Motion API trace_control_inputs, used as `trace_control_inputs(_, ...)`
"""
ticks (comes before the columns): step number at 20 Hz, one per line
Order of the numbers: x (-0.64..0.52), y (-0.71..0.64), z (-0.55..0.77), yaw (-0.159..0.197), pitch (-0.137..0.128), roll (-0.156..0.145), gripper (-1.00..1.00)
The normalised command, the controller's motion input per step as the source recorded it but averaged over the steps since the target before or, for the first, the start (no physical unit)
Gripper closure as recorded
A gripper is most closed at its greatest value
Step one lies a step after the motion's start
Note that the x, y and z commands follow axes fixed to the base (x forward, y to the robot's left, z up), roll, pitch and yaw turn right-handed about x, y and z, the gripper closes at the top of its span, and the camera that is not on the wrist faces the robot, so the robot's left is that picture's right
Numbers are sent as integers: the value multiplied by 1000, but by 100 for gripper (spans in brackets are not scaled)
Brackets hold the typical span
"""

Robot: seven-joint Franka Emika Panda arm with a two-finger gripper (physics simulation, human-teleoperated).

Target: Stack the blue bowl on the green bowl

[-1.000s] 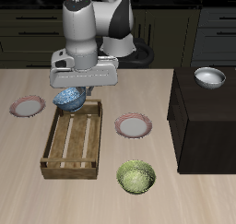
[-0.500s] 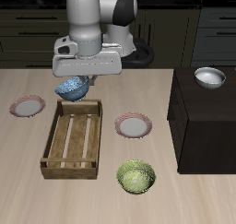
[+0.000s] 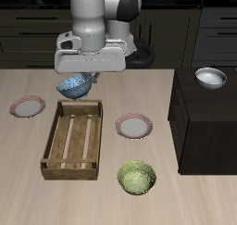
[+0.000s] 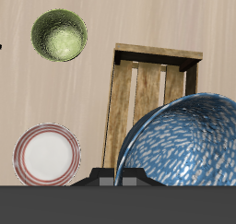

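I am holding the blue bowl [image 3: 73, 84] up in the air in my claw [image 3: 81, 81], my fingers closed on its rim. It is hanging tilted above the far end of the wooden crate [image 3: 74, 140], clear of the table [image 3: 111, 196]. In my own view the blue bowl [image 4: 181, 140] is filling much of the picture, its speckled white-blue inside facing me, with the slatted crate [image 4: 147, 100] showing beneath it.

The green bowl [image 3: 137, 177] is sitting upright on the table near the front edge, beside the crate's near corner and well apart from the bowl I am carrying. From my wrist I am seeing that green bowl [image 4: 59, 33] with nothing in it, off to one side of the crate.

A pink-rimmed plate [image 3: 134, 127] is lying between the crate and the dark cabinet [image 3: 207, 127], a little farther back than the green bowl; I am also seeing it from the wrist [image 4: 47, 155]. A second pink-rimmed plate [image 3: 28, 106] is resting on the far side of the crate from the first, near the table's edge. A plain white-grey bowl [image 3: 210, 77] is standing on top of the dark cabinet, well away from me.
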Motion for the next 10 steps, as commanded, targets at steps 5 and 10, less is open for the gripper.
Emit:
trace_control_inputs(5, 140, 107, 105, -15, 3, -9, 100)
trace_control_inputs(10, 99, 244, 155, 4, -10, 6, 100)
